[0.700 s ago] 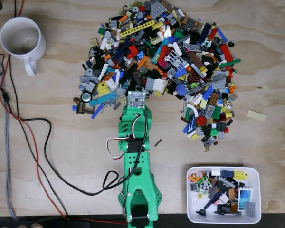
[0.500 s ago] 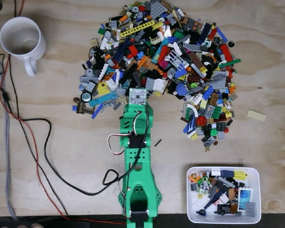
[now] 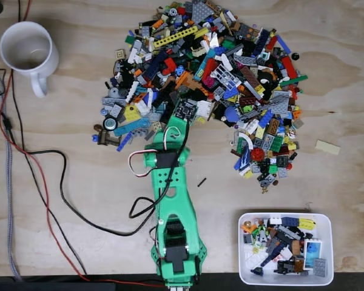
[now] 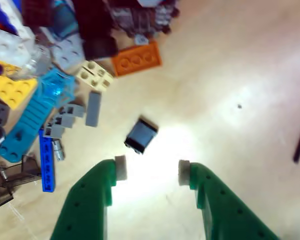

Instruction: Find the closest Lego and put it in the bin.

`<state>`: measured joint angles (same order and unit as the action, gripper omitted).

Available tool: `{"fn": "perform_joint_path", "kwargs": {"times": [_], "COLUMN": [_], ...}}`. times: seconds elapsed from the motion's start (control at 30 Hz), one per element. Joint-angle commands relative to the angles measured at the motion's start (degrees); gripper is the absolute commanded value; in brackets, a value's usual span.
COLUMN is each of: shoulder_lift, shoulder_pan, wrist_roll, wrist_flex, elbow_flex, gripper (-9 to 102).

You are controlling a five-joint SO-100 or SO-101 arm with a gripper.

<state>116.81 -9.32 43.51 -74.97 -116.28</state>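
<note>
Pale plywood tabletop (image 3: 79, 200) carries a broad heap of mixed coloured Lego pieces (image 3: 206, 79) in the fixed view, with a green plastic robot arm (image 3: 173, 206) reaching up from the bottom edge to the heap's near rim. From the wrist view, the green two-finger gripper (image 4: 149, 171) hangs above bare wood with its white-tipped fingers spread apart and nothing between them. A small dark, grey-faced Lego piece (image 4: 141, 135) lies alone just beyond the fingertips, clear of the heap. An orange flat plate (image 4: 136, 59), a cream brick (image 4: 95, 75) and a turquoise long piece (image 4: 32, 120) lie at the heap's edge. The small white rectangular plastic bin (image 3: 286, 277), already holding assorted pieces, sits at lower right in the fixed view, well apart from the gripper. A white ceramic mug (image 3: 27, 51) stands at upper left, beside red and black cables (image 3: 48, 182)
</note>
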Motion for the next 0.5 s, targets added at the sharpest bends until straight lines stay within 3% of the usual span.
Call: {"fn": "perform_joint_path", "kwargs": {"times": [0.0, 0.07, 0.3, 0.47], "shoulder_lift": [-3.1, -4.9, -12.7, -20.4], "shoulder_pan": [-2.1, -3.6, -9.4, -6.9], "wrist_roll": [-17.2, -21.4, -32.2, -36.7], "wrist_flex": [-7.4, -7.3, 5.2, 12.6], "elbow_flex": [5.8, 4.5, 1.9, 1.3], "gripper": [26, 31, 28, 27]}}
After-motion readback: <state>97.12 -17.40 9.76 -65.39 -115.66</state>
